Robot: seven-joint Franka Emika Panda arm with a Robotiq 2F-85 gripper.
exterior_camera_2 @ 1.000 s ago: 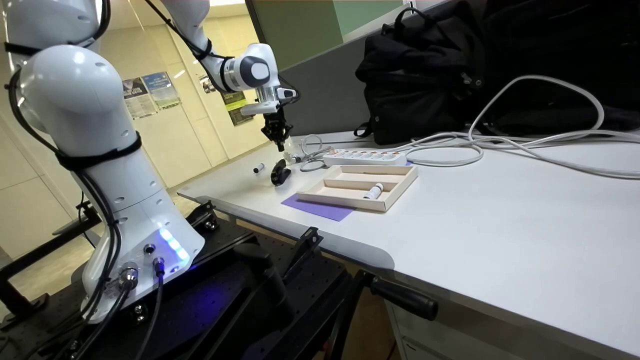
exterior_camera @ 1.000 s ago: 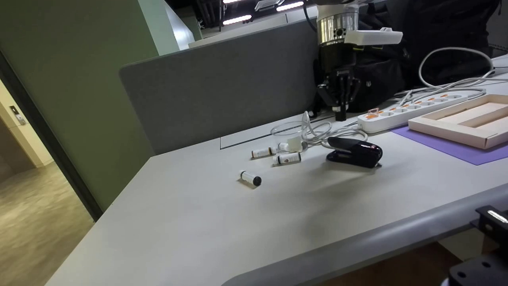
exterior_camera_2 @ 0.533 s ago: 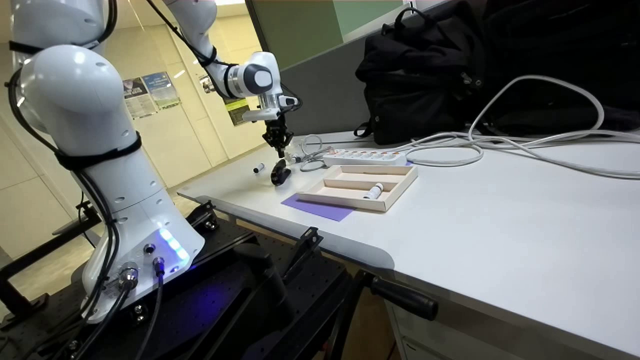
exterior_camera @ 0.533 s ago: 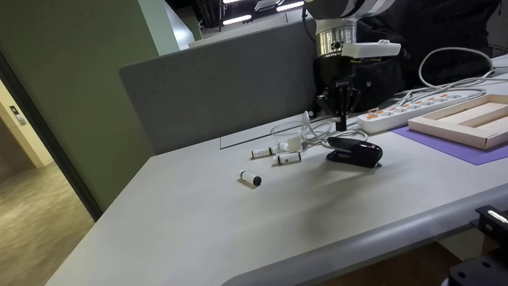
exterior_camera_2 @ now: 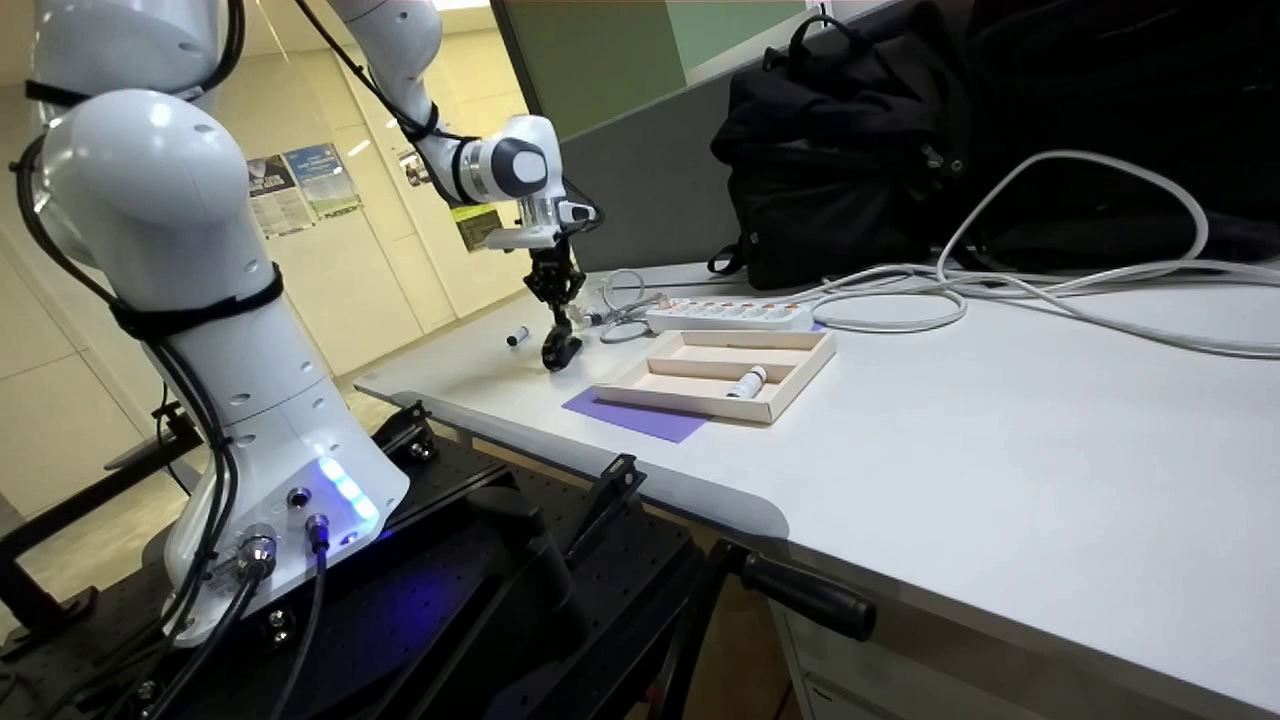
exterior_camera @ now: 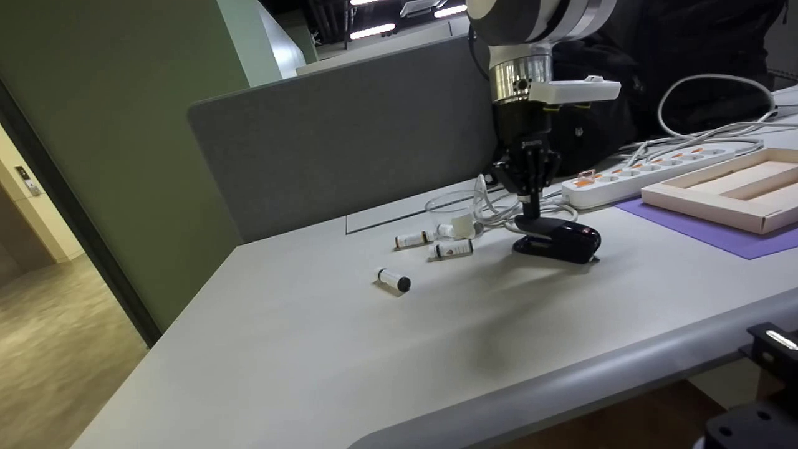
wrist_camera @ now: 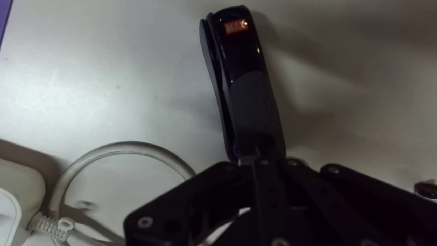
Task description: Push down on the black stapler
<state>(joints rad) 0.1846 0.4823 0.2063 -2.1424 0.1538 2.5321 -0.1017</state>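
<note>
End effector (exterior_camera: pixel 531 211), closed and empty, apparently touching the black stapler (wrist_camera: pixel 252 85) at its handle end; long axis extending away.

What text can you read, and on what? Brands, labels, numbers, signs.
"MAX": red label on the black stapler, wrist view.
Small white vials: label print too small to read.
Wall posters, in an exterior view: too small to read.
Gripper: faint marking, too blurred to read.
Nothing else legible.
</note>
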